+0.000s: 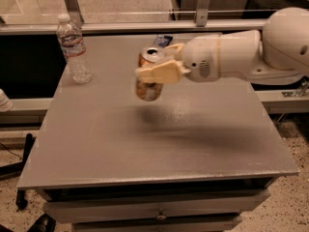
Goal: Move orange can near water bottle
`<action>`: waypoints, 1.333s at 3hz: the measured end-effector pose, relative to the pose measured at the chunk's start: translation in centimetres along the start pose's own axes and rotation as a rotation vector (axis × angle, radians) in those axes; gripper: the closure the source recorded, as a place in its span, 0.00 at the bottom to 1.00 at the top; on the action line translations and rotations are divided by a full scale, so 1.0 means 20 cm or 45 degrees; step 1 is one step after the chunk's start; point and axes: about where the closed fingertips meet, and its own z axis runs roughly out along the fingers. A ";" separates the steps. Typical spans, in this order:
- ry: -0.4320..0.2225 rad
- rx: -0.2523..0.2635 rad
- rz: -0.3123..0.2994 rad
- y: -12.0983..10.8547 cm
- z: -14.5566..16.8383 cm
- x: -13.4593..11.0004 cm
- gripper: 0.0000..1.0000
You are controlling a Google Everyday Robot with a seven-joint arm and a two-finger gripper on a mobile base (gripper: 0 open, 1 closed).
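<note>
One can (147, 91), upright, clamped in the gripper (153, 61) and held in the air over the middle of the table (145, 149). Arm enters from the right. Bottle (73, 50) stands at the back-left corner, well apart from the can.

Water bottle (74, 50) upright at far left corner of table (96, 144). Orange can (147, 90) held above table top, right of bottle, well apart from it (shadow on surface below). Gripper (153, 63) clasps can, one finger in front, one behind. Arm (231, 52) reaches in from right. Small packet (163, 40) at far edge, behind can.
</note>
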 end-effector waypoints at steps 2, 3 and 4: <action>-0.069 -0.162 -0.057 0.18 0.57 -0.14 1.00; -0.095 -0.154 -0.070 0.07 0.76 -0.19 1.00; -0.088 -0.133 -0.105 -0.06 0.90 -0.21 1.00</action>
